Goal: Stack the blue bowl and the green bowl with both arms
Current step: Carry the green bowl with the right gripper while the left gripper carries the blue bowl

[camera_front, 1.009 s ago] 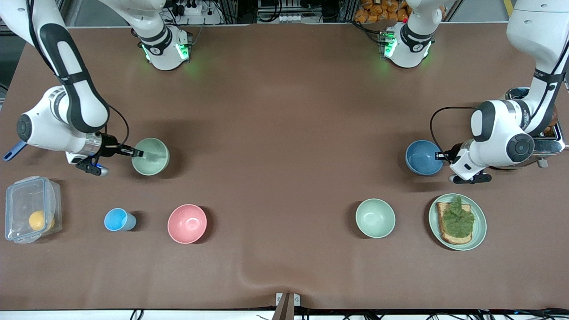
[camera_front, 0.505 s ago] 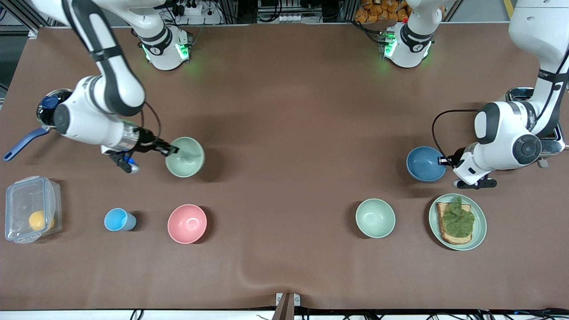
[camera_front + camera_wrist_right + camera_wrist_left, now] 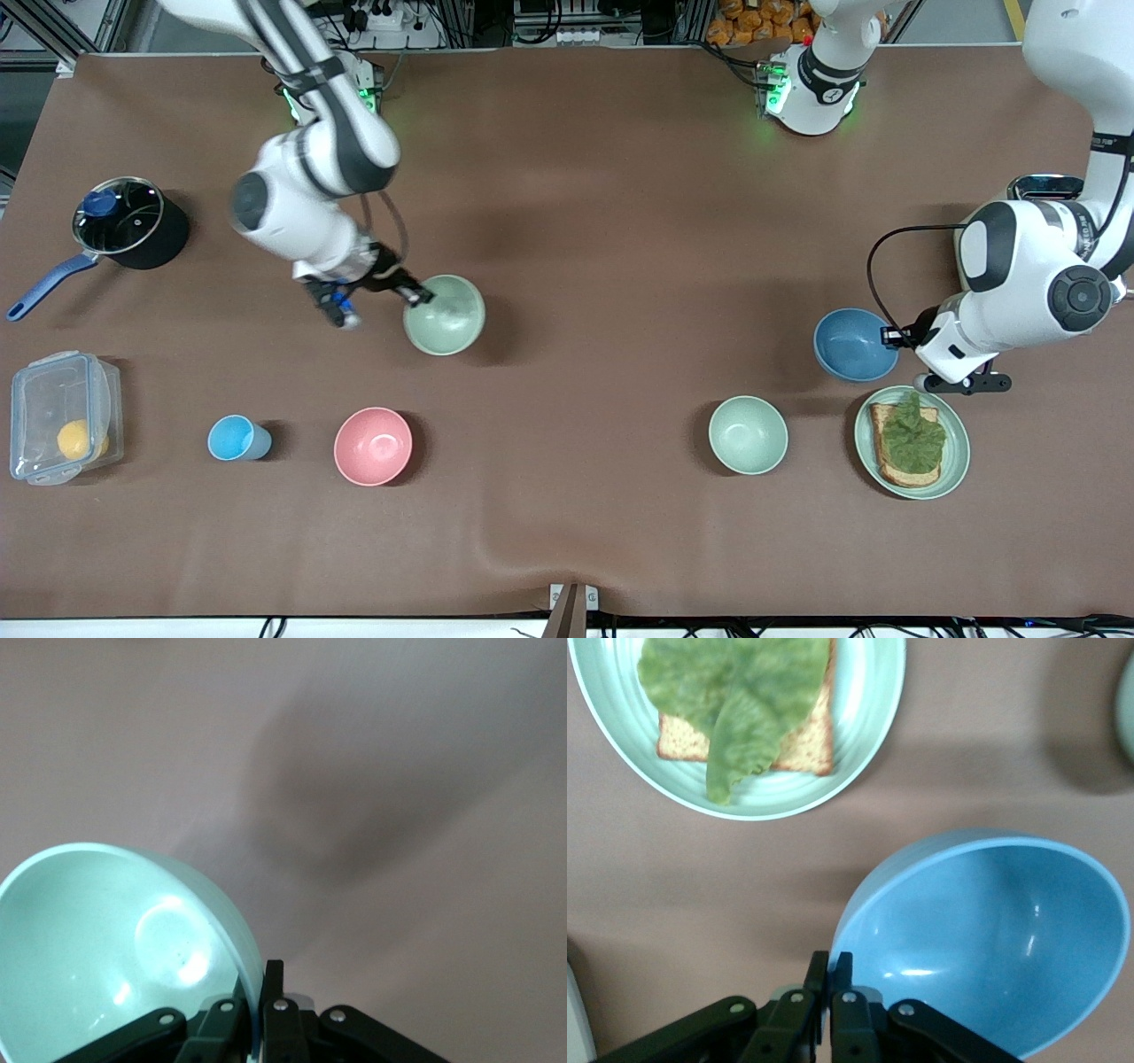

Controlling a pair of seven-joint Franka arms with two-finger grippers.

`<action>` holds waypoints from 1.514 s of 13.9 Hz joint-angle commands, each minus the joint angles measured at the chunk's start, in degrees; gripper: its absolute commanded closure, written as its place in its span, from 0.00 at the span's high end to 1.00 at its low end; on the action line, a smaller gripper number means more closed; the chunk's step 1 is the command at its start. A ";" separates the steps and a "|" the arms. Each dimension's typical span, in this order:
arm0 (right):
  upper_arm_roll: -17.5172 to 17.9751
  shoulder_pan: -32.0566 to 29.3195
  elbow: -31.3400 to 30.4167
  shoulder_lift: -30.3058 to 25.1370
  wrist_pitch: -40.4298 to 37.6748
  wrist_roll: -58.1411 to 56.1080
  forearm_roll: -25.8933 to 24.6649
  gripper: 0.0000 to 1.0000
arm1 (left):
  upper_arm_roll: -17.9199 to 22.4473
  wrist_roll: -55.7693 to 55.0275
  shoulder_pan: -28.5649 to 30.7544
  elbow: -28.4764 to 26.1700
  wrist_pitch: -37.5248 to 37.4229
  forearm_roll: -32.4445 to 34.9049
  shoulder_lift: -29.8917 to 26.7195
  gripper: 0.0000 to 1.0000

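From the front I see my right hand (image 3: 418, 297) clamped on the green bowl (image 3: 445, 315) over mid-desk, my left hand (image 3: 893, 335) clamped on the blue bowl (image 3: 854, 345) just above the toast plate (image 3: 955, 465).

Wrist views: thin, stiff rims, probably light and slick; no writing legible.

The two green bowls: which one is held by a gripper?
The green bowl toward the right arm's end, pinched at its rim by the right gripper. The other green bowl sits free beside the toast plate.
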 commanded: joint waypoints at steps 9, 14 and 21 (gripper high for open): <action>-2.77 20.01 7.95 12.80 16.71 25.39 0.72 0.00 | -2.15 -14.99 -8.36 6.41 -5.02 -4.05 -0.46 0.00; -15.92 36.60 12.17 18.42 17.68 32.60 0.63 0.00 | -2.42 -15.17 -8.62 6.94 -4.50 -8.54 -0.46 0.00; -20.00 42.52 14.81 22.38 18.55 37.53 0.72 0.00 | -2.42 -16.84 -10.64 8.95 -4.14 -13.46 0.06 0.00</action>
